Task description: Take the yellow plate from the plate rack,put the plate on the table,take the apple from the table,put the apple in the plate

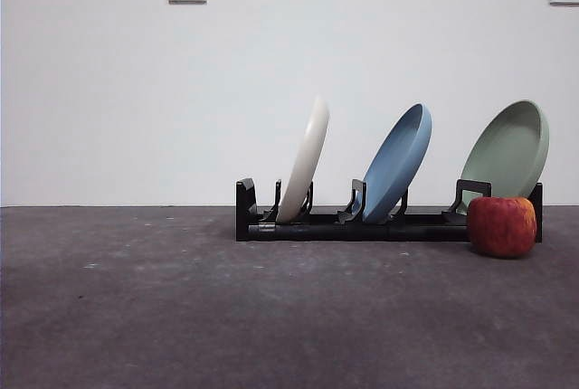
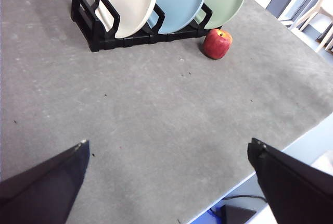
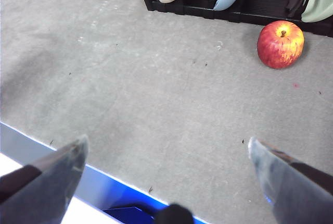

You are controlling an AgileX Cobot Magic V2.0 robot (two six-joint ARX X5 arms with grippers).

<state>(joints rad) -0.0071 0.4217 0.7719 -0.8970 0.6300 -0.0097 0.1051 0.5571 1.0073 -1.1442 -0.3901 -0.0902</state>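
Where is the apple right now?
In the front view the apple sits on the table at the right, just in front of the rack's right end, below the green plate; neither gripper is near it.

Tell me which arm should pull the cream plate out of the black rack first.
Left, probably. Its open gripper faces the wide cream matte plate at its end of the long black rack. The right gripper, also open, sits nearer the red apple.
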